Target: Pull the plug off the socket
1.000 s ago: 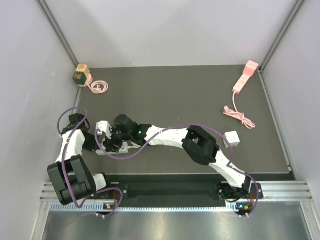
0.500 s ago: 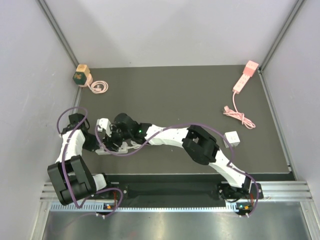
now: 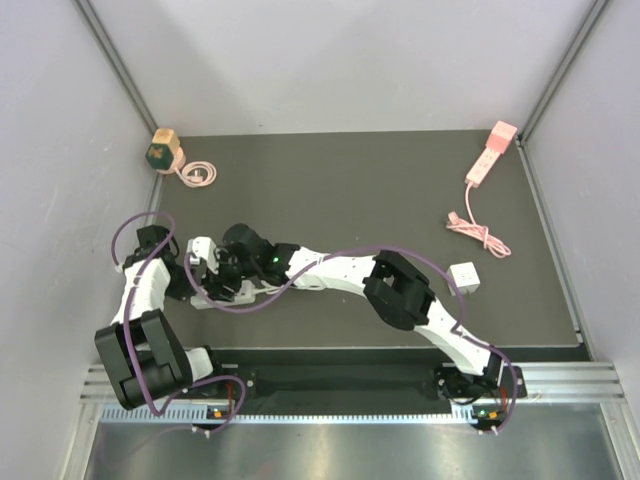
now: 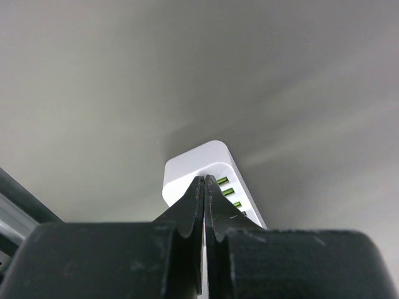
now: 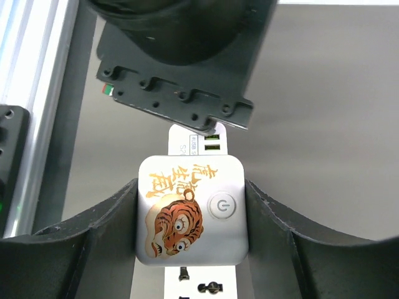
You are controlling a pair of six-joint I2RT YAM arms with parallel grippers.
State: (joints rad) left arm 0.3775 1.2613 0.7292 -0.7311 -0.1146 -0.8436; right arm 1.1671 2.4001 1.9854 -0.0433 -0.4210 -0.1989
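Toward the table's near left corner, both arms meet over the white power strip. The left gripper, pressed together, hovers over its USB end. The right gripper pinches the tiger-printed plug on the strip.

The left arm and right arm were white links with black joints, trailing purple cables. The left gripper had black, toothed fingers.
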